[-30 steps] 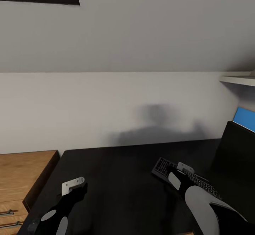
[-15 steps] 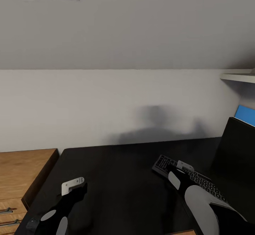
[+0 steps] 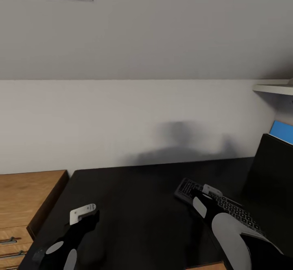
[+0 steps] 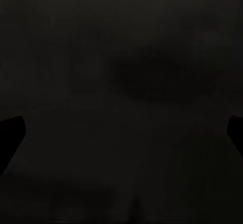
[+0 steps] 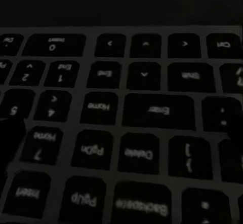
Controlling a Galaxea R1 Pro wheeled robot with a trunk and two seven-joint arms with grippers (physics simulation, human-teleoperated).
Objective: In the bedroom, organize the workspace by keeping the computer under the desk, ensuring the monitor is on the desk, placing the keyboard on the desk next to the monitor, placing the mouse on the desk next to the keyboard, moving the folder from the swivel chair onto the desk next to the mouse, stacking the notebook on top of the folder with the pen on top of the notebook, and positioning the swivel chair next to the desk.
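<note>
The desk (image 3: 138, 205) has a black top that fills the lower head view. On its right part the black keyboard (image 3: 238, 213) lies flat, just in front of the black monitor (image 3: 273, 176) at the right edge. My right gripper (image 3: 204, 194) hovers low over the keyboard's left end. In the right wrist view the keys (image 5: 126, 107) are very close, with dark fingertips (image 5: 9, 145) spread to either side, so it is open. My left gripper (image 3: 83, 215) hangs over bare desk top (image 4: 121, 82), open, with one fingertip (image 4: 10, 133) at each edge of the left wrist view.
A light wooden drawer unit (image 3: 24, 197) stands against the desk's left end. A white wall rises behind the desk. A pale shelf (image 3: 274, 88) and a blue panel (image 3: 283, 131) sit above and behind the monitor. The desk's front edge shows at the bottom.
The whole head view has shifted slightly, so the camera moved. Both arms hold the same pose over the desk and keyboard.
</note>
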